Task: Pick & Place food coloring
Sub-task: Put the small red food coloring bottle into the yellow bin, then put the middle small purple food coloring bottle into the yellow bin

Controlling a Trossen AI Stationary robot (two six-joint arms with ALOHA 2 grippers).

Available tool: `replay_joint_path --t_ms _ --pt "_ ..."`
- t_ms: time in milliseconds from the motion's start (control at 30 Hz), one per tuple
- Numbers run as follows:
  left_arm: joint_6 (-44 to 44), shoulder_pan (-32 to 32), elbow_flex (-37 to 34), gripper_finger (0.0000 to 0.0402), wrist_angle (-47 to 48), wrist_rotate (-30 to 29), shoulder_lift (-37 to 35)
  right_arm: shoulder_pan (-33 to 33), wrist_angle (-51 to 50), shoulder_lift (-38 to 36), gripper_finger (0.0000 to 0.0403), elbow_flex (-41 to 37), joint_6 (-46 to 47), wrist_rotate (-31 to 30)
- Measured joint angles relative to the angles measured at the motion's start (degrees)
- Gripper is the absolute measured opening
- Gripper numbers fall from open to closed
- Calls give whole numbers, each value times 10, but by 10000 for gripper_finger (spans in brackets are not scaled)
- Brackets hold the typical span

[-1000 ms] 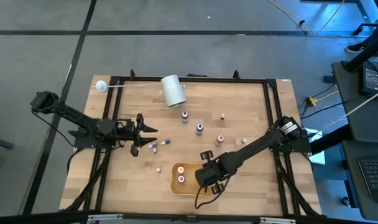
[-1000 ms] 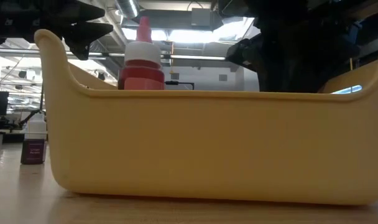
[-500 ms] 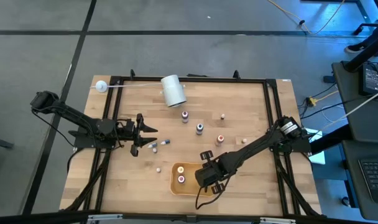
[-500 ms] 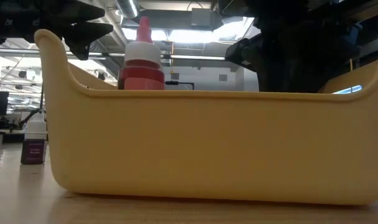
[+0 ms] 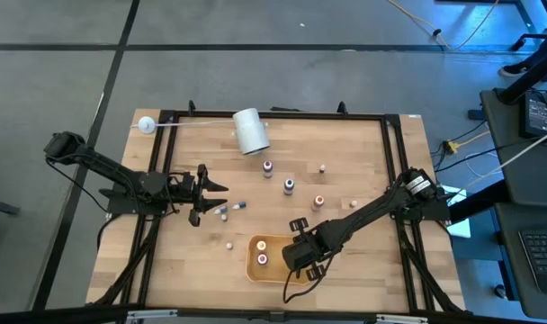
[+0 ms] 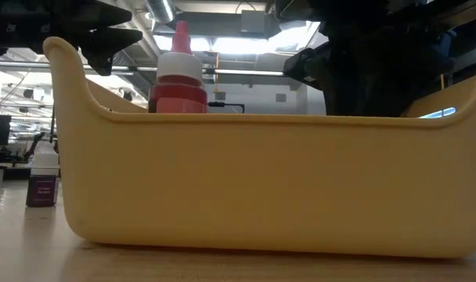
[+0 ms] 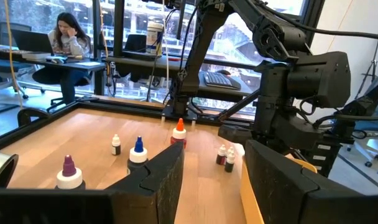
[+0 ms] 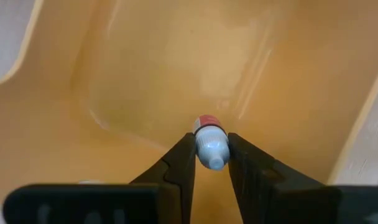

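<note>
Right gripper (image 8: 211, 163) is pinching a tiny white-capped dropper bottle (image 8: 210, 142) with a red label over the yellow plastic bin (image 8: 145, 68); left gripper (image 5: 210, 193) is hovering open by loose bottles.

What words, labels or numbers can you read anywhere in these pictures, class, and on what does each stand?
None can be read.
Purple label on the small bottle beside the yellow bin: print too blurred to read.
Other food coloring bottles: no legible labels.
</note>
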State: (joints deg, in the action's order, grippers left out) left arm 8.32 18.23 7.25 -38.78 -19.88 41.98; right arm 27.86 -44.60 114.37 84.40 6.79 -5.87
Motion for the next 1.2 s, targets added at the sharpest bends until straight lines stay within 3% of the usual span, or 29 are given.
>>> replay_joint_path --t_ms 133,500,733,1000,1200 --pt "0 0 0 168 0 0 0 0 0 0 99 0 1 0" --pt "0 0 0 168 0 0 0 0 -13 -5 163 6 2 0" --pt "5 0 0 165 0 0 0 15 -68 -70 174 39 22 -9" --pt "16 1 0 168 4 3 0 60 -69 -197 171 -81 131 -61" --pt "16 1 0 165 4 16 0 66 18 -253 171 -206 197 -81"
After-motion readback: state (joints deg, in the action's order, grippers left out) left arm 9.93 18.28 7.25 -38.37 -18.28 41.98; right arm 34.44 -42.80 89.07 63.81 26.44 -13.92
